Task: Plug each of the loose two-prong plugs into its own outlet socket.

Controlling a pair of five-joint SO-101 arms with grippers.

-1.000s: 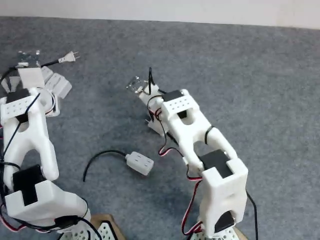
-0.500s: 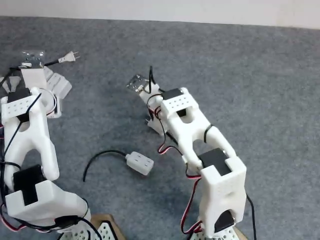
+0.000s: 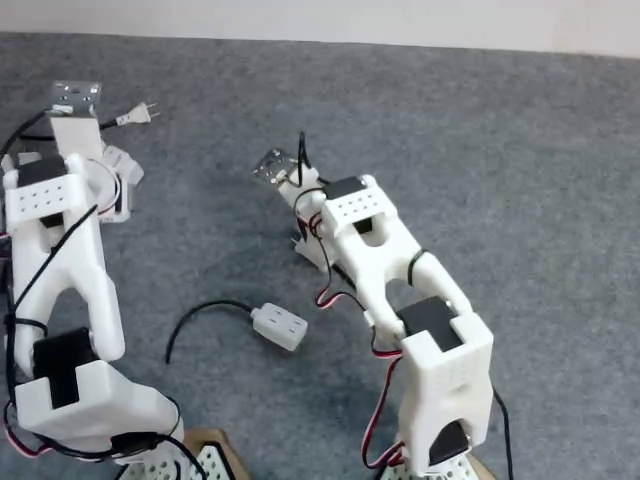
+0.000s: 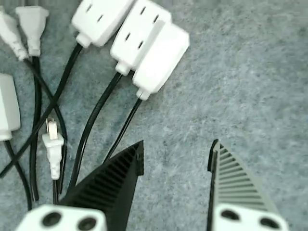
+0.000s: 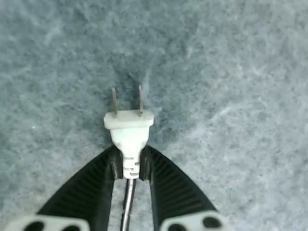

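Grey carpet (image 3: 520,200) covers the whole floor, with a pale strip of wall (image 3: 400,20) along the far edge. Two white arms are out on it. The left arm (image 3: 60,250) stands tall at the side and the right arm (image 3: 390,270) stretches across the middle, red and black wires looped along it. The left gripper (image 4: 175,149) hangs over bare carpet, jaws spread wide with nothing between them. Just beyond it is a fan of three white outlet sockets (image 4: 139,33), touching side by side, each on a black cord (image 4: 91,125). A fourth socket (image 4: 7,108) sits at the edge, so that makes four there. From the high view, the left arm hides part of that cluster. A lone socket (image 3: 278,326) lies between the two arms, its cord curling away. On to the plugs: three loose ones by the cords, a single plug (image 4: 53,149) lying among them and a pair of plugs (image 4: 31,19) farther off. The right gripper (image 5: 129,161) is pinching a white two-prong plug (image 5: 129,127) by its neck, jaws tight on either side, both prongs pointing away from it.
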